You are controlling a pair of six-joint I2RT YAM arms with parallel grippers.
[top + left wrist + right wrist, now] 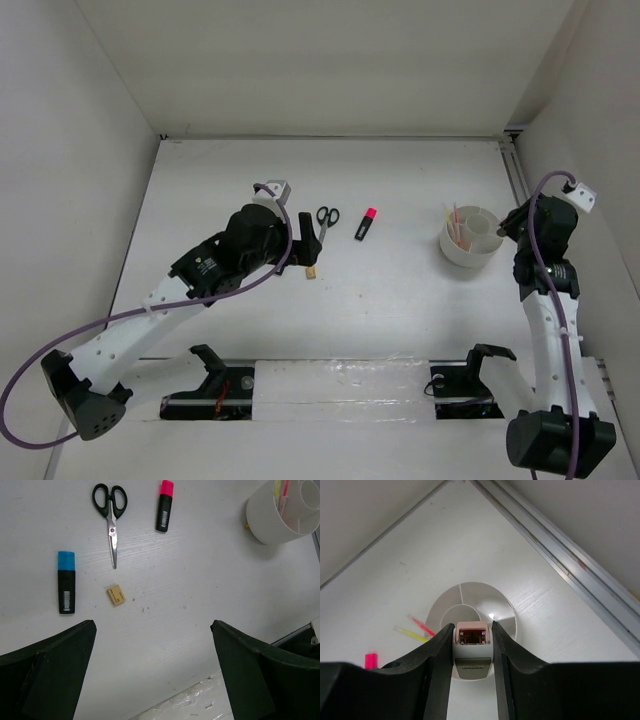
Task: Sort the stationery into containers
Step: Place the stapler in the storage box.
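The round white tub stands at the right, with a thin red pen and a pale yellow stick in one compartment. My right gripper is shut on the pink and white pencil sharpener and holds it above the tub's right rim. My left gripper is open and empty above the table. Ahead of it lie the blue-capped marker, the tan eraser, the black-handled scissors and the pink-capped marker. In the top view the blue-capped marker is hidden under the left arm.
A metal rail runs along the table's right edge close behind the tub. White walls enclose the table at the back and on both sides. The left gripper hovers left of the scissors in the top view.
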